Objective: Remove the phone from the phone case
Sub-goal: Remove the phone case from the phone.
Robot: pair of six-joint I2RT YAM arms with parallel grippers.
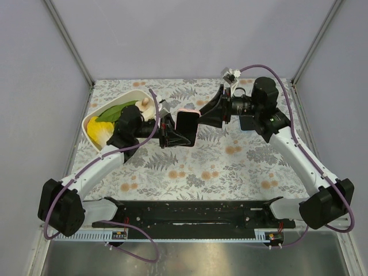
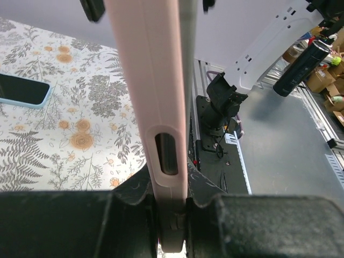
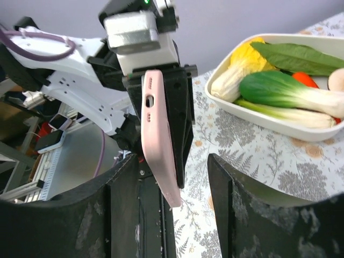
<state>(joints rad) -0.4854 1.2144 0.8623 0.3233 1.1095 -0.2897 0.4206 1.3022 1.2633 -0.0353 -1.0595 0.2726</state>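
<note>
The phone (image 1: 187, 127), dark screen showing, sits in a pink case (image 1: 188, 111) and is held on edge above the table's middle. My left gripper (image 1: 171, 132) is shut on the case's left end; in the left wrist view its jaws (image 2: 172, 215) clamp the pink case (image 2: 156, 80) from both sides. My right gripper (image 1: 210, 115) is open at the phone's right end. In the right wrist view the pink case (image 3: 159, 134) hangs between the open fingers (image 3: 242, 215), closest to the left one; I cannot tell if it touches.
A white dish (image 1: 94, 118) of vegetables stands at the back left, also in the right wrist view (image 3: 252, 115). A second phone in a light blue case (image 2: 24, 90) lies flat on the floral cloth, partly hidden under the right arm (image 1: 246, 124).
</note>
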